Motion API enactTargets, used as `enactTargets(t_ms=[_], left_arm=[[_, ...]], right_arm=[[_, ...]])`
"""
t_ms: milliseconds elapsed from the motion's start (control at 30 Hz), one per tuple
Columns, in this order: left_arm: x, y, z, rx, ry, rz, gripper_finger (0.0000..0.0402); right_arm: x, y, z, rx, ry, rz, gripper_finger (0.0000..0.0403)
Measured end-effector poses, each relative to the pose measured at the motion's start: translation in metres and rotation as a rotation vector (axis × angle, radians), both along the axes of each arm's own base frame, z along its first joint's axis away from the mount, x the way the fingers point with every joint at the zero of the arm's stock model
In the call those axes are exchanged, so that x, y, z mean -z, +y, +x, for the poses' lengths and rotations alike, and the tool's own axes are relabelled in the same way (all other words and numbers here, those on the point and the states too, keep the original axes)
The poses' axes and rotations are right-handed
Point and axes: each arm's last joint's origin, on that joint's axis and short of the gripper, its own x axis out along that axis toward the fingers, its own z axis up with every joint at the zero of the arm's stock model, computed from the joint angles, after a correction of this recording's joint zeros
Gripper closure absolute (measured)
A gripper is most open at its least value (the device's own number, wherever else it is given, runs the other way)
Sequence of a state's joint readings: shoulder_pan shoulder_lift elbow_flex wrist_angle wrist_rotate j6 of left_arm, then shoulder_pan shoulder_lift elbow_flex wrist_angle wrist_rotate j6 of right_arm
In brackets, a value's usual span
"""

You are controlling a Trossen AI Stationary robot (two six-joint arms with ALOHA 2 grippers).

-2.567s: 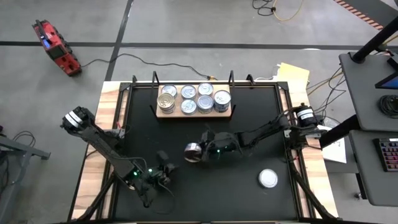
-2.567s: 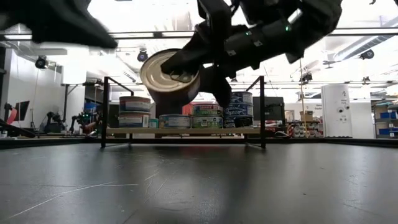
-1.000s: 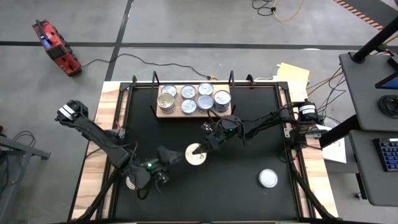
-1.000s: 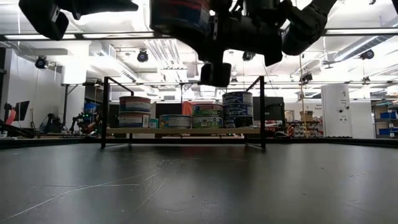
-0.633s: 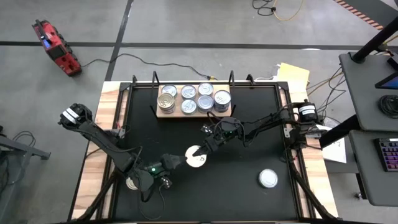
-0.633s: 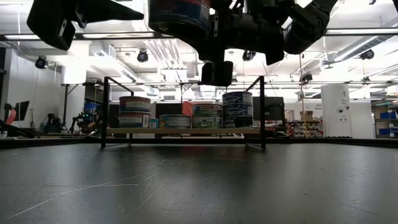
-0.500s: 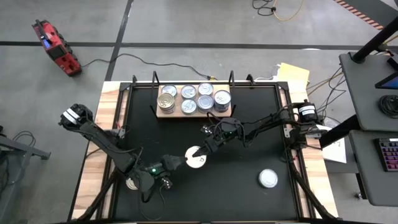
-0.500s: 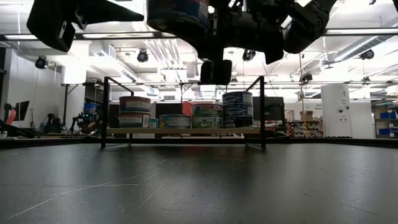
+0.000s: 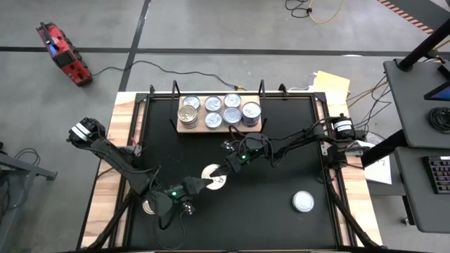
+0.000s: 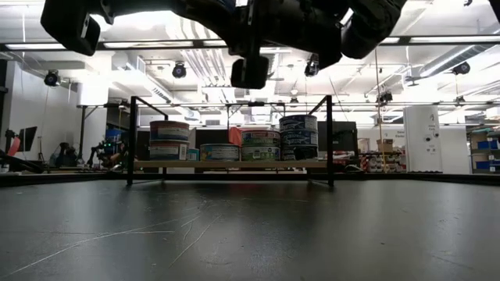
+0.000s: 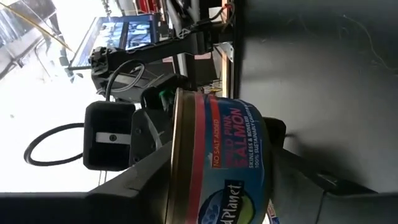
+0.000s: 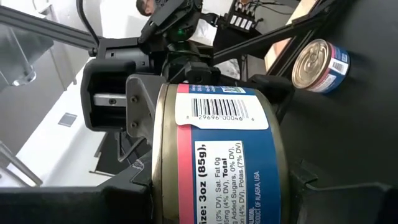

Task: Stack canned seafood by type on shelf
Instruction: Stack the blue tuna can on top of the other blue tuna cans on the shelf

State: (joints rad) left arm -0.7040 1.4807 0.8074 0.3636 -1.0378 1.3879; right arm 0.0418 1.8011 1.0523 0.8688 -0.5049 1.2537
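Both grippers on one can above tabletop centre, shelf stocked at far edge.
Shelf (image 9: 184,128) holds eight-odd cans (image 9: 222,110); right gripper (image 9: 219,173) and left gripper (image 9: 201,184) both pinch a salmon can (image 9: 211,176) from opposite sides. One loose can (image 9: 304,202) near right front corner, another (image 9: 148,206) near left front edge.
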Motion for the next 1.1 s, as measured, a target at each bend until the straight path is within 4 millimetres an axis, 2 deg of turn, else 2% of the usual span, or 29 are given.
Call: enactTargets(t_ms=[167,267,467,633,800,1100], left_arm=[[0.002,-0.001,0.0,0.004,0.014,0.027,0.0227],[0.002,-0.001,0.001,0.003,0.015,0.027,0.0227],[0.002,-0.002,0.0,0.0,-0.001,-0.01,0.0227],[0.002,-0.004,-0.002,-0.006,-0.023,-0.068,0.0227],[0.003,-0.004,-0.004,-0.08,-0.067,-0.13,0.0227],[-0.007,0.002,-0.011,-0.15,-0.154,-0.256,0.0227]], right_arm=[[0.002,0.002,0.002,-0.007,0.023,0.027,0.0228],[0.003,0.002,0.002,-0.007,0.023,0.024,0.0226],[0.003,0.002,0.002,0.007,0.0,-0.012,0.0142],[0.003,0.002,0.002,0.007,-0.012,-0.034,0.0106],[0.003,0.002,0.002,0.007,-0.017,-0.043,0.0099],[0.003,0.001,0.003,0.014,-0.01,-0.04,0.0121]])
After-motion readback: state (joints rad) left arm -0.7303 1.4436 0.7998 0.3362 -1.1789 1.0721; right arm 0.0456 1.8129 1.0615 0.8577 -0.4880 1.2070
